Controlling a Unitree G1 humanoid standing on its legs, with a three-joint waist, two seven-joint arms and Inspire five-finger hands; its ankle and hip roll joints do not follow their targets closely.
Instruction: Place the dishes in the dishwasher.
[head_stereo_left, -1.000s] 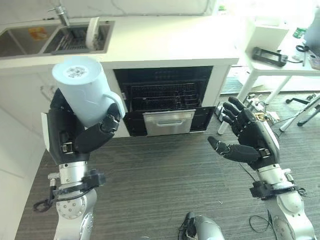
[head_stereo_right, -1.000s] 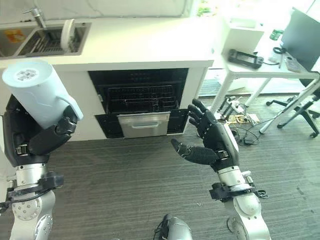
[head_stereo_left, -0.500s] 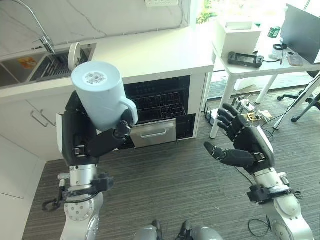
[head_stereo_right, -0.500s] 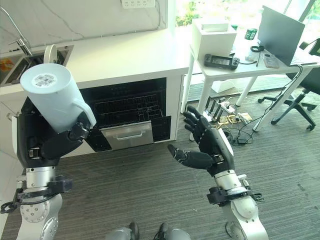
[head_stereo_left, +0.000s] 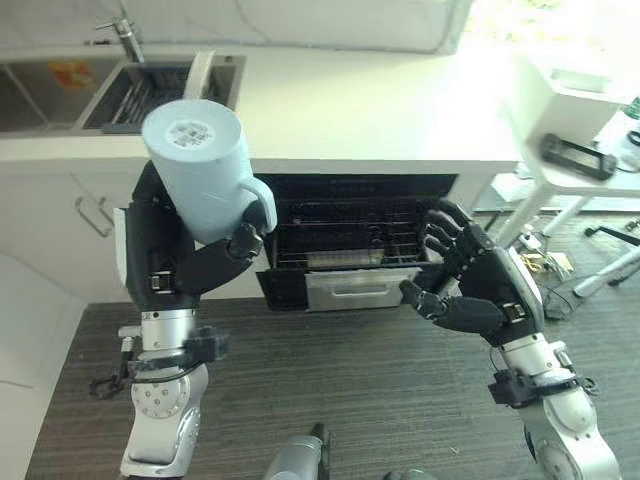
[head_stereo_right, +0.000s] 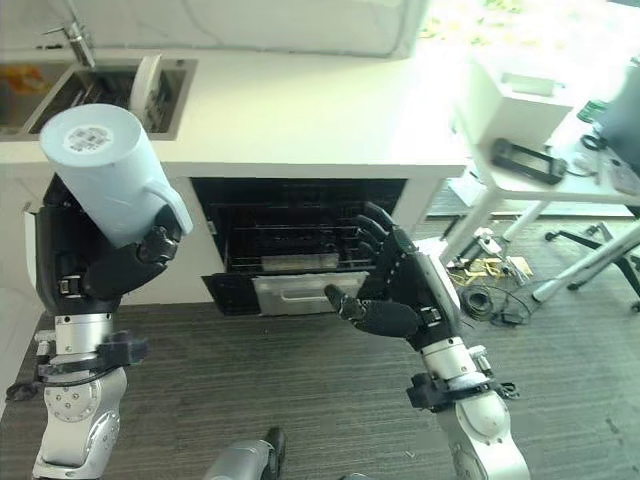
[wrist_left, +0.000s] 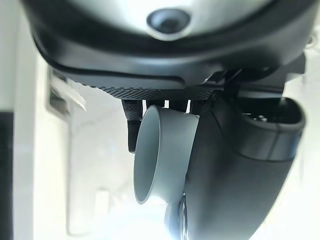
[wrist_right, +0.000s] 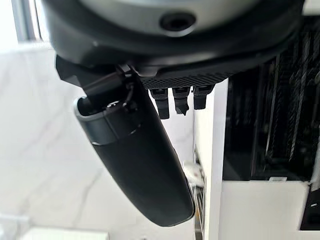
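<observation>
A: What did the left eye view show?

B: The left hand (head_stereo_left: 175, 265) was raised at the robot's left, its fingers and thumb wrapped round a pale blue mug (head_stereo_left: 200, 170) held bottom-up, with the thumb through the handle. The right hand (head_stereo_left: 480, 290) hung in front of the open dishwasher (head_stereo_left: 350, 235), fingers spread and relaxed, grasping nothing. The dishwasher sat under a white tabletop (head_stereo_left: 380, 110), with its wire rack (head_stereo_left: 345, 240) visible inside and a metal drawer front (head_stereo_left: 355, 288) just below the rack.

A: And the right eye view?

B: The same scene. A sink (head_stereo_right: 100, 85) was set into the tabletop at the far left, with a white plate (head_stereo_right: 145, 80) standing on edge in it beside a tap (head_stereo_right: 70, 35). A white side table (head_stereo_right: 560, 180) stood well to the right, carrying a dark handheld device (head_stereo_right: 528, 160) and a white box (head_stereo_right: 510, 95).

A: The left wrist view?

B: The mug's open rim (wrist_left: 150, 155) showed from very close, pressed against the dark thumb (wrist_left: 235, 180), fingers curled behind it.

A: The right wrist view?

B: The thumb (wrist_right: 140, 160) stood clear of the short row of fingers (wrist_right: 172, 100), with nothing between them. The dark dishwasher opening lay beyond.
</observation>
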